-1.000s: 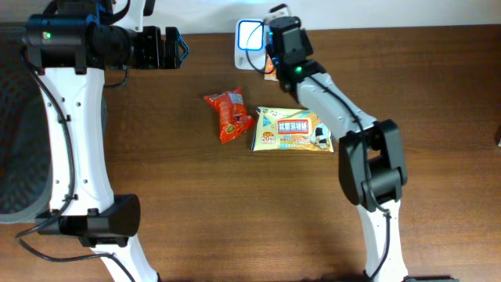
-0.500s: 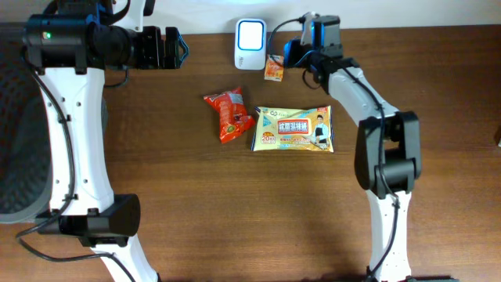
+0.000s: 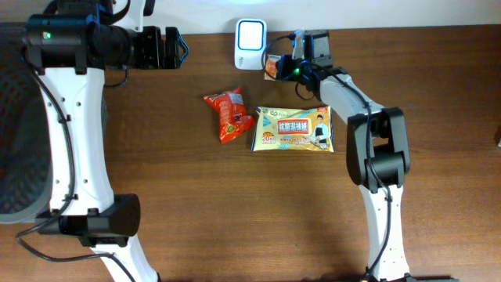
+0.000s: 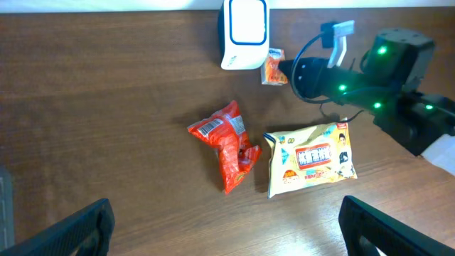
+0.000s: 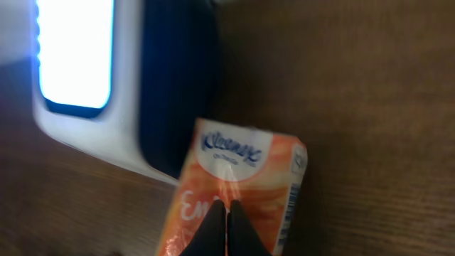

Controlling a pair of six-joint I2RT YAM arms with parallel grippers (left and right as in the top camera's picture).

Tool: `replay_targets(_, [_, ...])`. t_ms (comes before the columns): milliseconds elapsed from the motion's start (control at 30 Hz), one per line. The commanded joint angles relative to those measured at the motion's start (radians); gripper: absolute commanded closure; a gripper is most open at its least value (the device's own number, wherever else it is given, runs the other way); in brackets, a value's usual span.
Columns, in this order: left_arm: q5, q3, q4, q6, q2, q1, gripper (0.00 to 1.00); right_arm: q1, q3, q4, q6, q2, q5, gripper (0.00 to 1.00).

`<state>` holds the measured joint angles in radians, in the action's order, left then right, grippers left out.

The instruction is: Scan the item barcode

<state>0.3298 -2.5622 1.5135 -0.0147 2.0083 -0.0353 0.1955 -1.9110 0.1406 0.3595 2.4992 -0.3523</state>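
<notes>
The tissue pack (image 5: 234, 178) sits at the far edge of the table (image 3: 196, 204), just beside the scanner (image 3: 250, 35). It looks light, soft and film-wrapped, likely to crush or slip, so it is best pinched across its short sides. The right gripper (image 5: 227, 213) reaches low over it with its jaws pressed together; whether they nip the film cannot be told. The left gripper (image 3: 180, 48) hangs spread wide near the far-left corner.

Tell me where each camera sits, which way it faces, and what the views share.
Overhead: above the table, looking straight down; left gripper open, right gripper by the scanner.
Left wrist: raised at the table's left, tilted down at red snack bag and yellow packet; own fingers at bottom corners.
Right wrist: close over the tissue pack, facing the scanner; own shut fingertips show.
Shared: scanner and tissue pack, all three.
</notes>
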Motion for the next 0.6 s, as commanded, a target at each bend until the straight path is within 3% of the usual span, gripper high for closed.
replay_targets(0, [0.006,-0.006,-0.002,0.020,-0.011,0.003,0.01,0.007,-0.003,0.050,-0.003,0.023,0.075,0.96])
replay_targets(267, [0.006,-0.006,-0.002,0.020,-0.011,0.003,0.01,-0.013,-0.004,0.404,-0.074,-0.087,0.552,0.96])
replay_targets(400, [0.006,-0.006,-0.002,0.020,-0.011,0.003,0.01,-0.018,-0.004,0.497,-0.241,-0.233,0.589,0.93])
replay_targets(433, [0.006,-0.006,-0.002,0.020,-0.011,0.003,0.01,-0.016,-0.004,0.502,-0.256,-0.251,0.589,0.89])
replay_targets(567, [0.006,-0.006,-0.002,0.020,-0.011,0.003,0.01,-0.003,-0.004,0.517,-0.253,-0.282,0.585,0.37])
